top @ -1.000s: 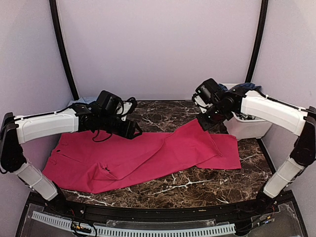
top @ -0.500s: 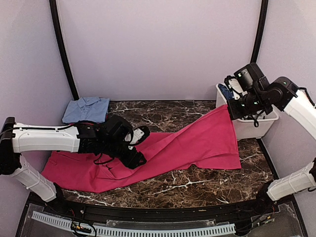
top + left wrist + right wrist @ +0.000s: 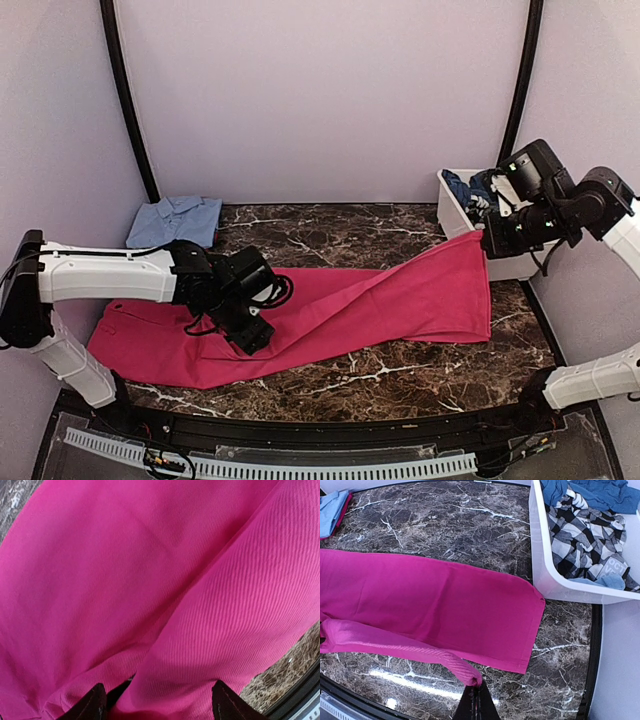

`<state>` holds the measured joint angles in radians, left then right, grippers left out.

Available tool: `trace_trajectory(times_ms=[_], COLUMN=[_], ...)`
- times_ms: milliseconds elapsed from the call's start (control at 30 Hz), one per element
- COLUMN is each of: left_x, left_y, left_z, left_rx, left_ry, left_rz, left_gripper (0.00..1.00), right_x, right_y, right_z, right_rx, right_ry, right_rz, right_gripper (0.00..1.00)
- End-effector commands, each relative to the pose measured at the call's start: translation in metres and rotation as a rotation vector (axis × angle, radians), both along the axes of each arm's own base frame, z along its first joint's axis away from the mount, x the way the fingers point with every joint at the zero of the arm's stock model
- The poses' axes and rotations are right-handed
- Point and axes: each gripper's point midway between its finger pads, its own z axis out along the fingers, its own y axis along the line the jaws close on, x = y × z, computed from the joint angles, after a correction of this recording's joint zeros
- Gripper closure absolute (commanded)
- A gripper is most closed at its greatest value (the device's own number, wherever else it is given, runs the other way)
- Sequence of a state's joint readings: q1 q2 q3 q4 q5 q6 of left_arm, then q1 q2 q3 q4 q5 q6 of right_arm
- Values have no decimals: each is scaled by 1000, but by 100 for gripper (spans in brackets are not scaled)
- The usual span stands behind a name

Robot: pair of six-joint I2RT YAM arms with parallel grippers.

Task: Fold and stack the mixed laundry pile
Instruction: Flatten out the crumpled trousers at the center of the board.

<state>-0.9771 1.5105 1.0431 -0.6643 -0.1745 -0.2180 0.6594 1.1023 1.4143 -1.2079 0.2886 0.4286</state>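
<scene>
A large magenta-pink garment lies spread across the marble table. My left gripper hovers just above its near-left part. In the left wrist view my left gripper is open, with a ridge of the magenta cloth bulging between its black fingertips. My right gripper hangs beside the tub and is shut on a bunched corner of that garment. From my right gripper the cloth slopes down to the table. A folded light blue shirt lies at the back left.
A white plastic tub stands at the back right. In the right wrist view the tub holds a grey-and-white patterned garment and a dark blue one. The light blue shirt shows at that view's far left.
My right gripper has carried the magenta corner up and right to the tub. The left arm has swung toward the near edge, over the garment, and its jaws have spread wider.
</scene>
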Motion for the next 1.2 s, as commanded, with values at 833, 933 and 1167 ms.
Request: trace_trajectory(times_ms=[833,933,1167], left_x=[-50,-67,-75], left_y=[13,3,-6], left_z=[-11,-9,27], left_rx=[273,292,190], left_ry=[268,263,155], left_rz=[-199,-298,-389], left_gripper=[34,31,29], right_x=[-41,-44,-43], right_y=[-40,-43,-35], right_z=[-18,-17,-27], right_rx=[-14,-15,-10], right_ry=[91,88,110], right_rz=[-170,-172,-139], right_gripper=[100,100,100])
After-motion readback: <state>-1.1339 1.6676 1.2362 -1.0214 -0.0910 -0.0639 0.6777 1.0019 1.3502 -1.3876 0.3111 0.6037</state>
